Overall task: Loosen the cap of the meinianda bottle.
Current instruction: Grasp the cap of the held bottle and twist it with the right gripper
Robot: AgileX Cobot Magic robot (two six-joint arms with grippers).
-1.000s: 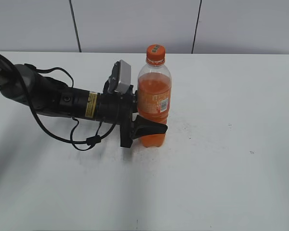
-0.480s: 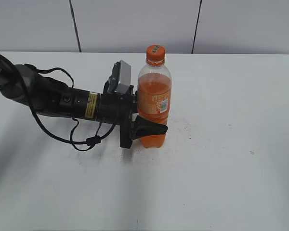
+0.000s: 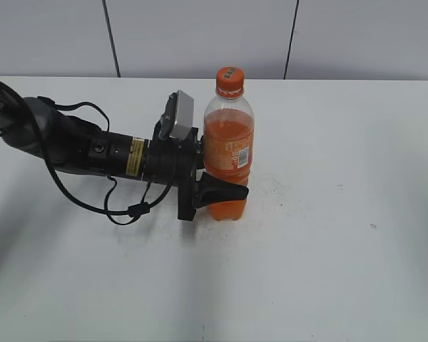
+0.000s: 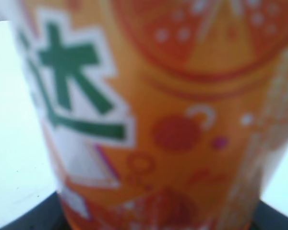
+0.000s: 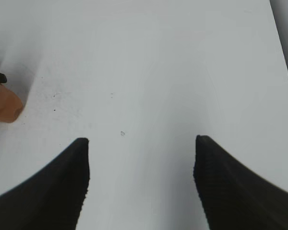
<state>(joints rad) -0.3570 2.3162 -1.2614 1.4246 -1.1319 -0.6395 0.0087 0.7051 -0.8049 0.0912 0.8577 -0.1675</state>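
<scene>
The meinianda bottle (image 3: pixel 228 153) stands upright on the white table, full of orange drink, with its orange cap (image 3: pixel 230 77) on top. My left gripper (image 3: pixel 225 189) comes in from the left and is shut on the bottle's lower body, one black finger showing across its front. In the left wrist view the bottle's orange label (image 4: pixel 173 124) fills the frame, blurred. My right gripper (image 5: pixel 141 158) is open and empty above bare table; the bottle's base (image 5: pixel 4 106) shows at the far left of that view. The right arm is out of the exterior view.
The white table (image 3: pixel 328 235) stretches wide around the bottle. A grey panelled wall (image 3: pixel 200 35) runs along its far edge. The left arm's black body and cables (image 3: pixel 107 153) lie low over the left half of the table.
</scene>
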